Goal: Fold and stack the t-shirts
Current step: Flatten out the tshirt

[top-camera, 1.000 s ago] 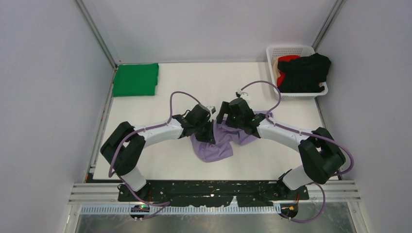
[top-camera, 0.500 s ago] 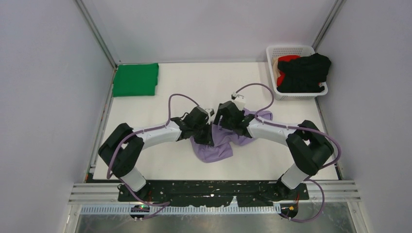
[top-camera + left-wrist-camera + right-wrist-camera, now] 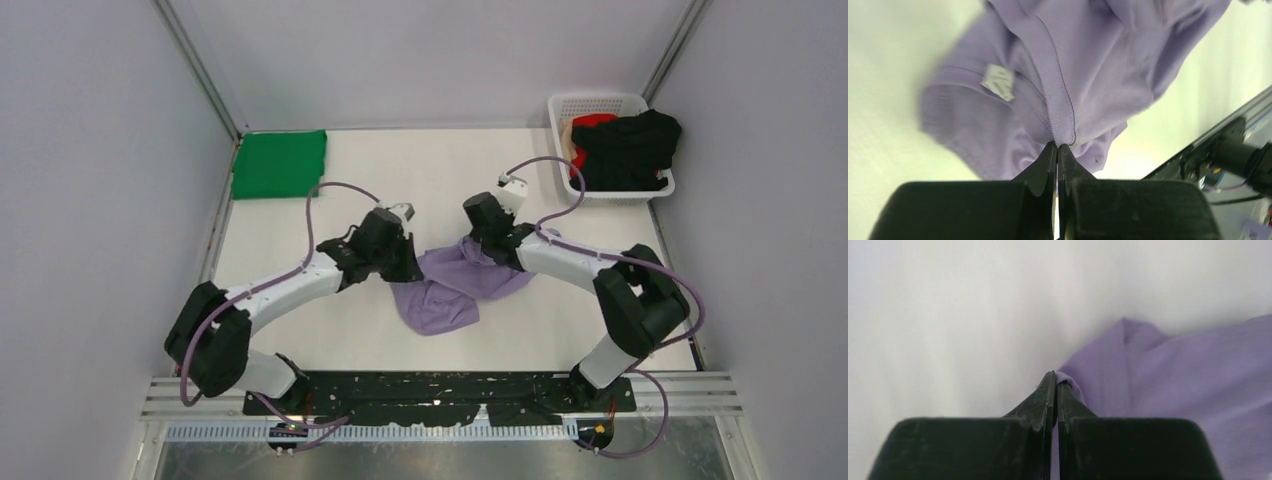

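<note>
Top external: lavender t-shirt [image 3: 455, 285] crumpled about mid-table on the white table [image 3: 450, 170], not yet flat. Folded green t-shirt [image 3: 279, 164] at the far left corner, well apart. Black t-shirt [image 3: 628, 148] and red t-shirt [image 3: 592, 121] heaped in the white basket [image 3: 600, 100] at the far right corner.

Left wrist: left end effector [image 3: 1057, 150] clenched on the ribbed neckline [image 3: 1053, 95], white label [image 3: 998, 82] just beside. Right wrist: right end effector [image 3: 1056, 382] clenched on a small fold at the shirt's edge, with only a thin nip of cloth between the tips.

Judged as the spreading step: gripped at 2 places, nothing of this shirt folded.

Risks from here:
- Slip on the right, because of the thin pinch, with that side dropping back in a heap under a pull.
- Twisting instead of flattening, if the collar grip and the edge grip are not matching points of the garment.
- 2 layers possibly caught at once, leaving a sleeve trapped inside.
- Dragging of the whole shirt toward the near edge under too hard a tug.
</note>
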### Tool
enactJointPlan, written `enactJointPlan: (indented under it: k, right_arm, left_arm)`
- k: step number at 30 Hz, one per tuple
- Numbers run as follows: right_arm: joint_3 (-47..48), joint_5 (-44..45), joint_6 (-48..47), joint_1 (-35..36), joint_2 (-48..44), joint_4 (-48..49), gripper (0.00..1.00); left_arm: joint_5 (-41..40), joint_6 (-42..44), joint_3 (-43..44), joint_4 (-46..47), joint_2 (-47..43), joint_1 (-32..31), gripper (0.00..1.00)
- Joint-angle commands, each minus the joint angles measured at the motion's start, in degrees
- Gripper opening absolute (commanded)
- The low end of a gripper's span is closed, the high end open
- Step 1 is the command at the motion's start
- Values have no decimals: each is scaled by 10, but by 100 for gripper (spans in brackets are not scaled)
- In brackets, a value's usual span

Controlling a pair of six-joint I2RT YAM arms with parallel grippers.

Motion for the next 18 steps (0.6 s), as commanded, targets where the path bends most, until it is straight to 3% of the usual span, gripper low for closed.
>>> enactJointPlan:
  k: [1,4,10,18]
  right_arm:
    - [-44,95,-75,-20,-178,74,5]
    - [-79,97,-161,-26,-279,129,5]
    - [-95,48,-243,-29,-466,173,5]
    - [-1,-22,-316,-30,-623,158,5]
  left_arm:
    - [-60,6,-3,-22,-117,68,0]
    - [-112,35,20,-50,-198,84,0]
    - [-193,80,89,-68,-342,87,0]
    - [-300,147,199,-81,-502,87,0]
